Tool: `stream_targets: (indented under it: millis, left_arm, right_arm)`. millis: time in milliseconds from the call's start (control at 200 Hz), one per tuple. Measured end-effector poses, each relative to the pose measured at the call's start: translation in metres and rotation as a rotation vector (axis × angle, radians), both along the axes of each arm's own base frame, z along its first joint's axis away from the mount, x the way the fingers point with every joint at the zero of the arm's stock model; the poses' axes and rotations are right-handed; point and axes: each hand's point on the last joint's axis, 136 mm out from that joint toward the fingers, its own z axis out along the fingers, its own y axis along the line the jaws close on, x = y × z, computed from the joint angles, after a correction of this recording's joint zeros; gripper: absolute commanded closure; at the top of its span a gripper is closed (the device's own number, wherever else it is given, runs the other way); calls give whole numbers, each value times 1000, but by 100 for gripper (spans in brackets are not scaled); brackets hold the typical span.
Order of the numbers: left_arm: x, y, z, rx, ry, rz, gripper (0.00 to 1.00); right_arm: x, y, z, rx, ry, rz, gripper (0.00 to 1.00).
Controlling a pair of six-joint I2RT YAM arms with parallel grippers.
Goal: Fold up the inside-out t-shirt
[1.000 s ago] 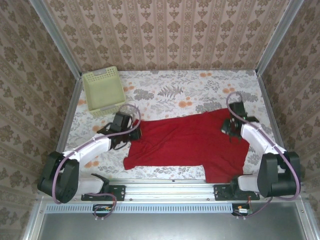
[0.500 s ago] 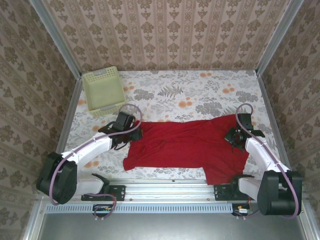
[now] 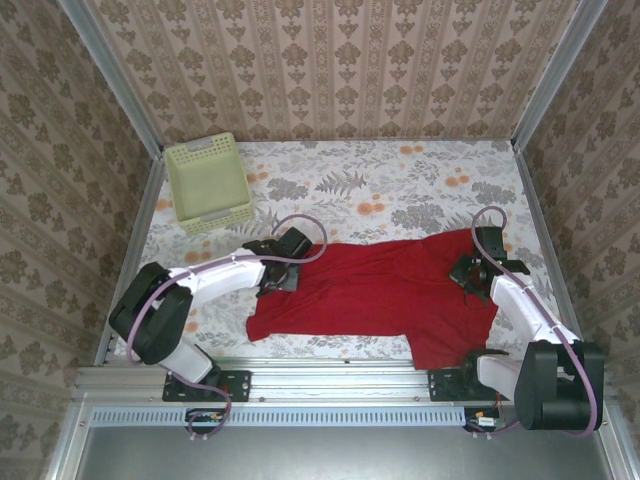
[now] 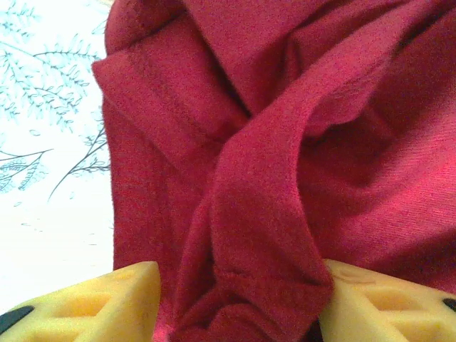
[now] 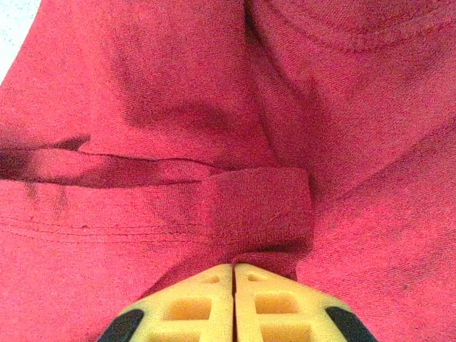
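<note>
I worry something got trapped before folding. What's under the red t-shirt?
The red t-shirt lies on the floral table cover, which shows around most of it. Directly beneath, the cloth hides everything, so trapped items cannot be ruled out.

A plain red t-shirt (image 3: 380, 290) on a bench (image 3: 400, 175) covered in white cloth printed with grey leaves and orange blossoms; upper left, a pale yellow-green perforated basket (image 3: 207, 182). Beige damask wallpaper (image 3: 330, 60) behind. Left pincer (image 4: 239, 278) and right pincer (image 5: 234, 269) wear yellow pads (image 4: 107, 299) marked with black.
</note>
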Motion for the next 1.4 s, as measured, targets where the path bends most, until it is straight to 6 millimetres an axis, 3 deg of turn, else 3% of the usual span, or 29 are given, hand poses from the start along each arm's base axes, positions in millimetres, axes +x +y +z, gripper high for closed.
stream_targets:
  millis: [170, 260, 345, 440, 650, 930, 1120, 1345, 1400]
  left_arm:
    - [7, 37, -1, 17, -7, 127, 64]
    - [5, 67, 4, 3, -28, 219, 66]
    - [2, 82, 11, -19, -53, 261, 67]
    - [0, 76, 20, -59, -80, 242, 64]
    - [-8, 36, 32, -112, -91, 114, 56]
    - [-4, 30, 20, -98, -44, 129, 47]
    - [8, 34, 15, -104, -25, 171, 60]
    - [22, 56, 15, -106, -27, 234, 88]
    - [24, 58, 15, -114, -25, 239, 95]
  right_arm:
    - [-2, -13, 0, -18, 2, -48, 99]
    - [-3, -18, 0, -19, 3, -66, 100]
    - [-3, -19, 0, -19, 4, -68, 100]
    - [-3, -19, 0, -21, 4, -65, 100]
    - [-3, -19, 1, -23, 0, -62, 100]
    - [-2, -19, 4, -26, -11, -59, 100]
    - [-1, -20, 8, -32, -29, -59, 100]
    - [-1, -21, 8, -41, -26, -49, 100]
    - [-2, -21, 8, -43, -26, -45, 96]
